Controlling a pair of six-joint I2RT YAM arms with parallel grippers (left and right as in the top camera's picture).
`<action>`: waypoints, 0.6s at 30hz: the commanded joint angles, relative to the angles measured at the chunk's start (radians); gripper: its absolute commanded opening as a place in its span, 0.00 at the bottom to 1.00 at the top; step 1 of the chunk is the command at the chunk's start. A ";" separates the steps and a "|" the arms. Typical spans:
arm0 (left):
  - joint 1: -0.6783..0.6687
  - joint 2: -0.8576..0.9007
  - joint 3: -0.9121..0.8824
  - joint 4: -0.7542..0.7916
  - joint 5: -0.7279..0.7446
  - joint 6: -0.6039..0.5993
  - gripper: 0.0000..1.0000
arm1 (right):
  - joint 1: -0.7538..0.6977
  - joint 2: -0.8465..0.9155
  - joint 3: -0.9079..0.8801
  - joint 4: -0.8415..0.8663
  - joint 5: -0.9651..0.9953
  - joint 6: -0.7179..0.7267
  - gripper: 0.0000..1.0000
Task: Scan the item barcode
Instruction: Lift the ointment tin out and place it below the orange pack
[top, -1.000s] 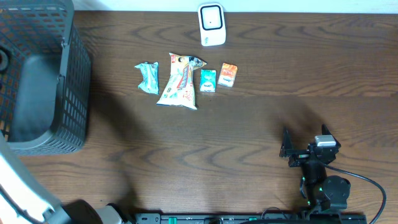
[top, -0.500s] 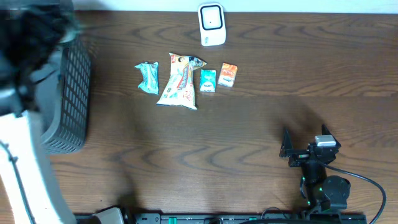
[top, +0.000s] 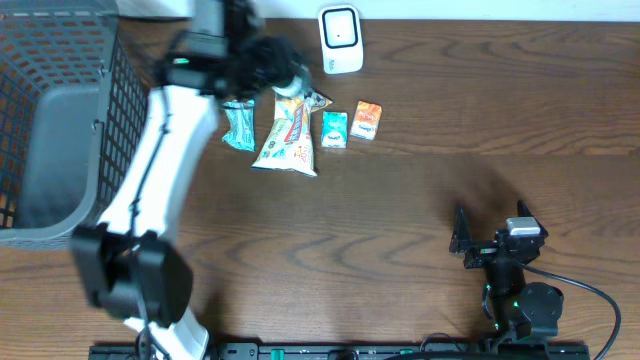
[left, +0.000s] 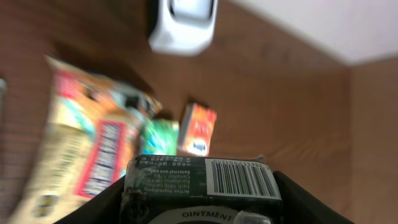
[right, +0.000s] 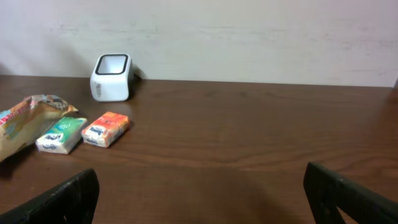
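Left gripper (top: 266, 62) sits at 11 o'clock on the table (top: 420, 200) in the overhead view, blurred, just off the scanner's (top: 340, 40) 8 o'clock side and above the row of goods. The wrist view shows it pinching a dark green ointment box (left: 186, 182), with the dark fingers (left: 309, 206) pressed on both sides. The box's barcode (left: 239, 179) is on the face toward the wrist camera, at the box's 3 o'clock end. The box is off the table, and the scanner is at 12 o'clock from it in that view. I cannot tell whether the barcode faces the scanner window. Below the held box is the snack bag (top: 288, 132), with the teal packet (top: 238, 125) at its 9 o'clock. The small green box (top: 334, 129) is at its 3 o'clock, and the orange box (top: 367, 120) is just past that at 3 o'clock. The green and orange boxes are close together, but I cannot tell whether they touch. The black mesh basket (top: 115, 150) is at 9 o'clock on the table, well apart from the goods. Right gripper (top: 468, 238) is at 5 o'clock near the table edge with its jaws spread wide and nothing between them. Its fingers (right: 69, 200) frame bare wood in the wrist view, with the scanner at 10 o'clock in the distance.
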 joint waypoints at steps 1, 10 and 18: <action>-0.090 0.075 0.017 0.000 0.008 0.030 0.62 | 0.008 -0.005 -0.002 -0.004 0.003 0.000 0.99; -0.285 0.238 0.017 -0.008 -0.216 0.030 0.63 | 0.008 -0.005 -0.002 -0.004 0.003 0.000 0.99; -0.373 0.323 0.015 0.002 -0.400 0.029 0.63 | 0.008 -0.005 -0.002 -0.004 0.003 0.000 0.99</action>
